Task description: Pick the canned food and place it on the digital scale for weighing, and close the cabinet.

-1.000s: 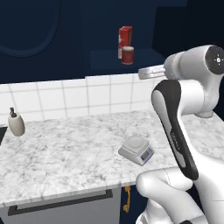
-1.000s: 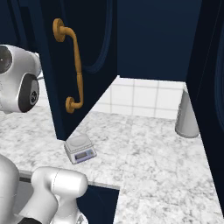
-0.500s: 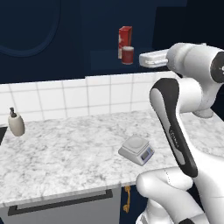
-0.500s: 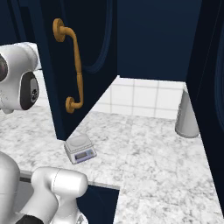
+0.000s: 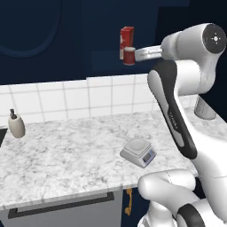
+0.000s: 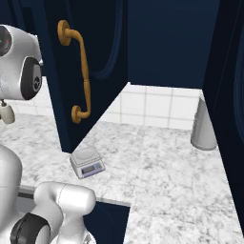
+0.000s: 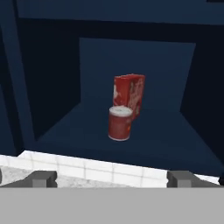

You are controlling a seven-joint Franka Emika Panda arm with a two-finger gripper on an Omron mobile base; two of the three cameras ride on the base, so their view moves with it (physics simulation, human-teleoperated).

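Observation:
The canned food [image 7: 120,123] stands upright on the shelf inside the open navy cabinet [image 7: 52,78], just in front of a taller red-and-white box [image 7: 128,94]. My gripper [image 7: 112,178] is open, its fingertips [image 7: 41,178] spread wide at the shelf's front edge, short of the can. From the left base view the gripper [image 5: 136,56] reaches in from the right, close beside the can [image 5: 128,56]. The digital scale [image 5: 138,152] sits bare on the marble counter below, also visible as the scale [image 6: 86,162] under the open cabinet door [image 6: 95,57] with its gold handle [image 6: 81,76].
A soap dispenser [image 5: 16,124] stands at the counter's left. A grey cylinder [image 6: 204,126] stands at the back right by the tiled wall. A grey drawer [image 5: 57,206] with a dark handle runs under the counter edge.
The hand has risen from below the can's level to its height, moving only slightly left towards it. Can, box and scale have not moved.

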